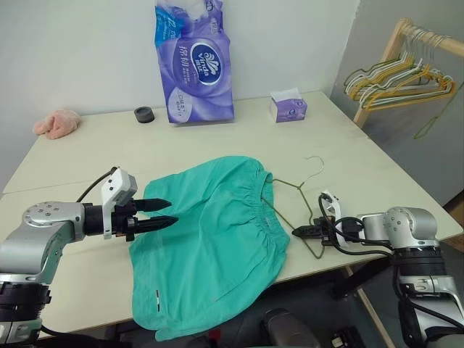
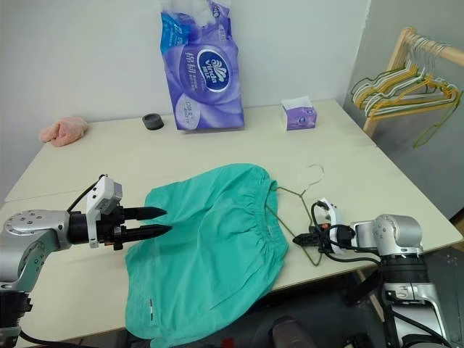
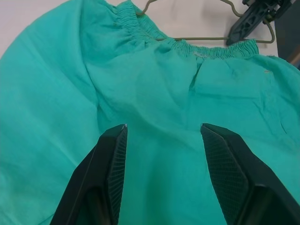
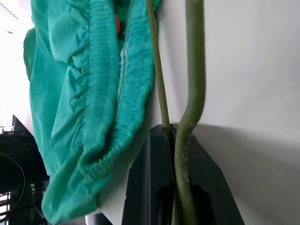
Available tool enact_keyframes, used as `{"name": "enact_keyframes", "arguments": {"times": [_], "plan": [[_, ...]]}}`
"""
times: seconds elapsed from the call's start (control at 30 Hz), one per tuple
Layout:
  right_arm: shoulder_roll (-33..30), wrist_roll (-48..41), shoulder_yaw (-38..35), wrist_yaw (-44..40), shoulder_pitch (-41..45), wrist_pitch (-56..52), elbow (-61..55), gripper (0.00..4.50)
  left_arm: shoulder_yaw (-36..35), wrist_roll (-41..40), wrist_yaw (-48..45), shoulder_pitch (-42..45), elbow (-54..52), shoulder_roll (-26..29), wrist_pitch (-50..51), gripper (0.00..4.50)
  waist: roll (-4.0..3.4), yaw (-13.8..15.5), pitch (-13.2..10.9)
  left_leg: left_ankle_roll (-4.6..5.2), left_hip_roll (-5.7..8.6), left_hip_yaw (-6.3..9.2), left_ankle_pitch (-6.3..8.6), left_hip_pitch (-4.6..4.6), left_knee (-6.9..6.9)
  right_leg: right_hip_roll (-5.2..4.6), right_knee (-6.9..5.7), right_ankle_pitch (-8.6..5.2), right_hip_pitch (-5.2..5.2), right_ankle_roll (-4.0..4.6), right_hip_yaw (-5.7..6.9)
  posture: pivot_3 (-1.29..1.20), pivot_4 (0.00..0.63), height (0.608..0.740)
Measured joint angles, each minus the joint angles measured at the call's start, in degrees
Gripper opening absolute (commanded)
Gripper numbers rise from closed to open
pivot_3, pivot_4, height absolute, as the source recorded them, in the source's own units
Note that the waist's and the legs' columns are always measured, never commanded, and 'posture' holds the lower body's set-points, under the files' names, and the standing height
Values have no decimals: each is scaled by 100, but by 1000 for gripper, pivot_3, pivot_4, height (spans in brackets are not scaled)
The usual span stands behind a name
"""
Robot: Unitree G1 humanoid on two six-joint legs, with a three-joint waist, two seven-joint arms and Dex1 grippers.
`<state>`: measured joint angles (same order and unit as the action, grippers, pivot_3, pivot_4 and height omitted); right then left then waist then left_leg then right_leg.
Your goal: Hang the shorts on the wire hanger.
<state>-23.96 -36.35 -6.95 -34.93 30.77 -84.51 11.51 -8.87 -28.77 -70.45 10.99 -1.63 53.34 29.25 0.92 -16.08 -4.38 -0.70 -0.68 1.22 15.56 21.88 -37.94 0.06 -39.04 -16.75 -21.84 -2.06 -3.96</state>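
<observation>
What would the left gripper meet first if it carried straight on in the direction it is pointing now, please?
Most likely the shorts: the open left gripper points over their near edge, and its wrist view looks straight at the green fabric. How high it hovers above the cloth is hard to judge.

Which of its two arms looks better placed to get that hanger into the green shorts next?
The right, probably. Its right gripper is shut on the wire hanger, beside the waistband of the shorts. The left gripper hangs open over the shorts' left side, holding nothing; it could lift the fabric.
</observation>
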Motion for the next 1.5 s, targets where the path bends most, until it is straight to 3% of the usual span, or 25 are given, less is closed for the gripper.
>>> {"name": "enact_keyframes", "arguments": {"times": [0.13, 0.23, 0.5, 0.63, 0.77, 0.93, 1.2, 1.5], "plan": [[556, 55, -582, 464, 375, 23, 464, 0, 33, 1, 10, 12, -2, -90, -2, 2623, -2, -4, 1, 0, 0, 3, 0, 6, 1, -2, -3, 14, -7, 24, 3, -285, 34, 740], [570, 55, -742, 556, 448, 24, 461, 0, 33, 2, 13, 16, -2, -90, -2, 2623, -2, 16, 1, 0, 3, 3, 0, 12, 1, -3, -3, 15, -10, 25, 4, -285, 34, 740], [123, 173, 136, 148, 149, 849, -598, 0, 27, 72, 395, 220, 60, -315, -101, 2623, -5, 22, -1, 0, 7, 0, 0, 13, -1, -8, -4, 9, -13, 7, 3, -280, 21, 740], [-64, 270, 582, -94, 230, 1467, -1192, 0, -198, 46, 1058, 1066, 545, -661, -42, 3388, 3, 29, 6, 0, 4, 7, -1, 16, -6, -8, -5, 6, -14, -12, 8, -282, 15, 740], [-406, 585, 1188, -399, 301, 2083, -1593, 0, -358, 14, 1178, 1628, 715, -633, -76, 4469, 4, 7, 11, 0, 10, 5, -1, 19, -5, -19, -3, 21, -16, 13, 6, -282, 9, 740], [-655, 987, 1844, -683, 405, 2739, -1968, 0, -314, 68, 1001, 2270, 939, -571, -189, 4469, 7, -9, 13, -2, 9, 9, -2, 32, -6, -24, -7, 22, -28, 15, 11, -280, 4, 740], [-996, 1577, 2559, -1069, 433, 3484, -2345, 0, 434, 576, 23, 2927, 1371, -316, -865, 4469, 9, -21, 17, -5, 11, 13, -4, 31, -14, -24, -17, 22, -27, 15, 16, -283, 0, 740], [-1241, 2255, 3059, -1400, 485, 4283, -2570, 0, 1243, 1088, -1202, 2884, 1498, -89, -1486, 4469, 9, -118, 17, -6, 9, 15, -5, 30, -14, -25, -22, 22, -29, 15, 16, -297, 4, 740]]}}
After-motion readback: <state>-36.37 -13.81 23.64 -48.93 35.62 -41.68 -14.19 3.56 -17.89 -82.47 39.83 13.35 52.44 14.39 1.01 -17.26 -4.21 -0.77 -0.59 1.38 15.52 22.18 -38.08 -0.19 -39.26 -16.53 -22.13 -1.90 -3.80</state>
